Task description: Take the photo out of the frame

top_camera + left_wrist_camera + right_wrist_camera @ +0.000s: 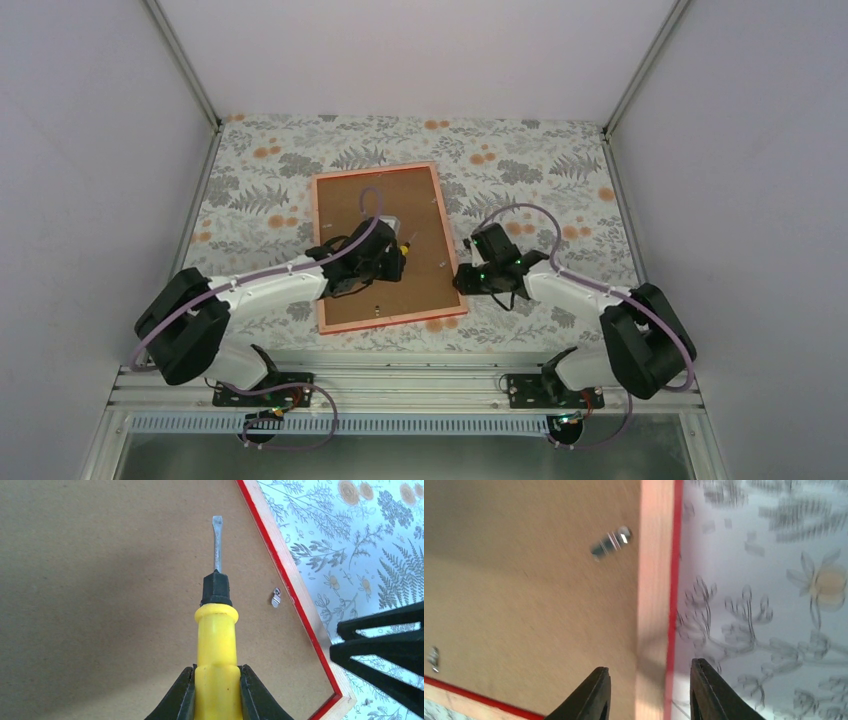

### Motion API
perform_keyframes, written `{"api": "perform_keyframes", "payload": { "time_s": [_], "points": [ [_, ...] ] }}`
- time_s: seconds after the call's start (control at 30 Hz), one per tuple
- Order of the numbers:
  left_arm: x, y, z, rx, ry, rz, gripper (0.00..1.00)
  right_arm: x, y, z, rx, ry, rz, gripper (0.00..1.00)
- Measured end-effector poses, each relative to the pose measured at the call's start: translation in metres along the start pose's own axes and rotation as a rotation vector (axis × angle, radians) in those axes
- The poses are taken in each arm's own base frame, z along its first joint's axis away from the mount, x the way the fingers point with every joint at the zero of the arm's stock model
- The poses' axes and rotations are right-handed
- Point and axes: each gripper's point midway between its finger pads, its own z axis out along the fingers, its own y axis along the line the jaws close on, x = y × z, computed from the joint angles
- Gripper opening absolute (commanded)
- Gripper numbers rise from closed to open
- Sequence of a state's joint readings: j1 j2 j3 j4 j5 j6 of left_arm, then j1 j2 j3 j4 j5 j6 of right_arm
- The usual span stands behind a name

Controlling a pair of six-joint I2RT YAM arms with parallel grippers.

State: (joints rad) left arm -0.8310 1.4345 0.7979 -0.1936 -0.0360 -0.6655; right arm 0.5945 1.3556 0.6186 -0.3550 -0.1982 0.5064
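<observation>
- Two arms reach in from the near edge. I count one frame (294, 580), lying face down on the floral cloth (560, 180) about mid-table and slightly skewed.
- One brown backing board (350, 210) faces up, filling the frame inside its thin red edge and pale wooden rail.
- One photo is the thing I am after, but I cannot see it from here. Only the rear of the frame shows.
- One screwdriver (216, 630) is in play, with a yellow handle, a black collar and a flat metal blade. The left gripper (217, 672) is clenched on the handle, both fingers pressed to its sides. The blade points out over the backing board, and I cannot tell whether the tip touches it.
- One small metal clip (275, 598) shows in the left wrist view. It sits on the board just inside the red edge, to the right of the blade and apart from it.
- Two show in the blurred right wrist view: one metal clip (611, 542) just beside the rail, and another metal clip (433, 658) at the far left near a second red edge. I cannot tell whether either is the one the left camera sees.
- One right gripper (650, 680) hangs at the frame's right side, released. Its two fingers stand apart with the rail running between them, one over the board and one over the cloth, and neither visibly touches the rail.
</observation>
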Motion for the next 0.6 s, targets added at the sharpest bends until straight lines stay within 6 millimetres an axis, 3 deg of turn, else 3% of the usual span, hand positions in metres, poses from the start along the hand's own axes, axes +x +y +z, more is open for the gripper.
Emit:
{"api": "perform_keyframes", "payload": {
  "time_s": [0.3, 0.6],
  "points": [
    [-0.010, 0.014, -0.003, -0.011, -0.017, -0.008, 0.02, -0.092, 0.013, -0.002, 0.010, -0.160, -0.019, 0.40],
    [-0.010, 0.016, -0.004, -0.005, -0.012, 0.006, 0.02, -0.154, 0.010, 0.039, 0.060, -0.196, -0.035, 0.39]
  ]
}}
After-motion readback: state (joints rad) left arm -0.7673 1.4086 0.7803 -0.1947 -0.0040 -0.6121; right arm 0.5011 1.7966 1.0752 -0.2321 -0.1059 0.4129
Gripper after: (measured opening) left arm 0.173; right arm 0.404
